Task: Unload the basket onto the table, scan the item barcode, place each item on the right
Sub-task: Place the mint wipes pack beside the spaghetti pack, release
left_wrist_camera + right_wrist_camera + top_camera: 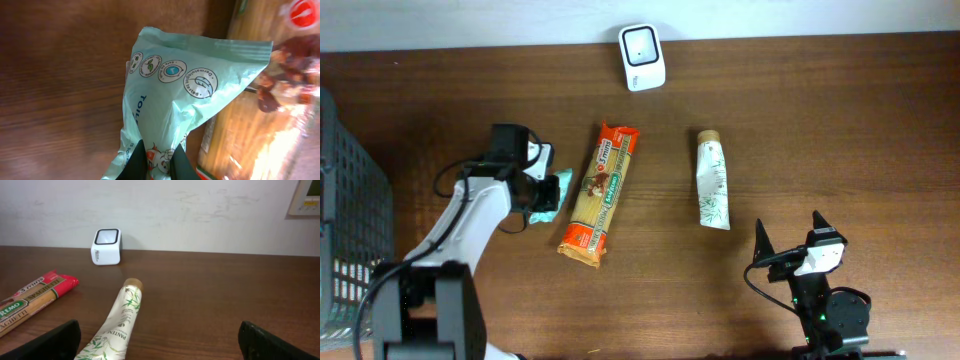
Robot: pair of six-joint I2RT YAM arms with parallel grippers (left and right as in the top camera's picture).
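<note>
Table [820, 100] bears one scanner [642, 57], one spaghetti pack [600, 194], one tube [713, 180]; left hand [546, 190] pinches pouch [185, 85], right hand [788, 228] spread.

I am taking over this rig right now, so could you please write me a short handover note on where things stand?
Left gripper: shut on the mint-green pouch, with the fingers pinching one end, just left of the spaghetti pack. I cannot tell whether the pouch is off the table.
Right gripper: open and empty, at the near right, on the near side of the tube.
Scanner: far edge, centre.
Done: pouch grasped.
Left: carry the pouch to the scanner and present its barcode. No barcode shows in these views.
</note>
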